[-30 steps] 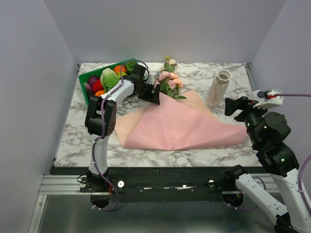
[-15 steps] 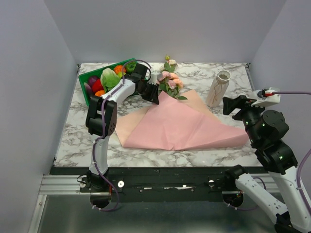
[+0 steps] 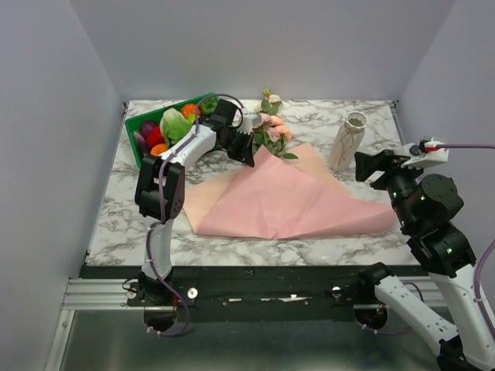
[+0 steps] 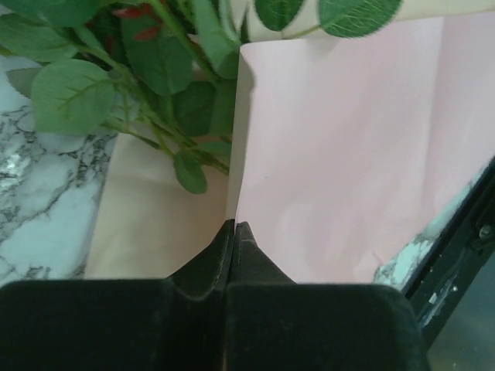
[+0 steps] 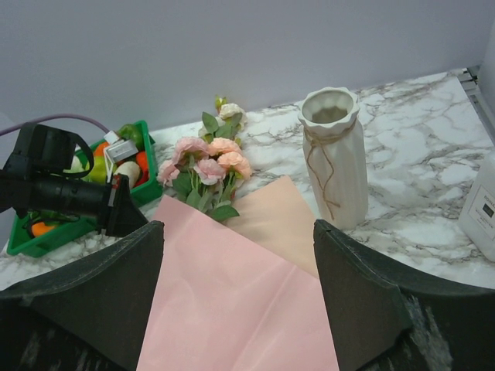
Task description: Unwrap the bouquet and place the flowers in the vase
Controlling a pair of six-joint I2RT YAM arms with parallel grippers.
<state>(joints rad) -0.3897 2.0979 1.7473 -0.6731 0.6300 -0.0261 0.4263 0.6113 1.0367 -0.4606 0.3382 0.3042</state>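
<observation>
**Peeling the wrap off the roses: take that paper edge slow**

Closest to the bases, the right pincer [image 3: 365, 168] hangs over the right side of the tabletop [image 3: 116, 216]. Its jaws are spread wide with nothing in them, and it's aimed roughly at the vase.

The pink paper [image 3: 286, 201] lies opened out across the middle. At its far left corner sits the left pincer [image 4: 234, 226], jaws pressed together. From the wrist view it looks like it's pinching the upturned edge of the pink sheet, just beside the leaves.

The flowers [image 3: 269, 133] lie right behind that, heads toward the back wall, stems over a cream sheet [image 4: 147, 216] under the pink one. The vase [image 3: 346, 141] stands upright to their right, apart from them. The green crate [image 3: 135, 127] is at the far left, close behind the left arm.

My take: drag that edge low and away from the stems, so the sheet slides off without hauling the roses along. Watch for leaves snagging on the fold. Don't sweep the paper rightward into the vase either, since it looks tippy.
</observation>
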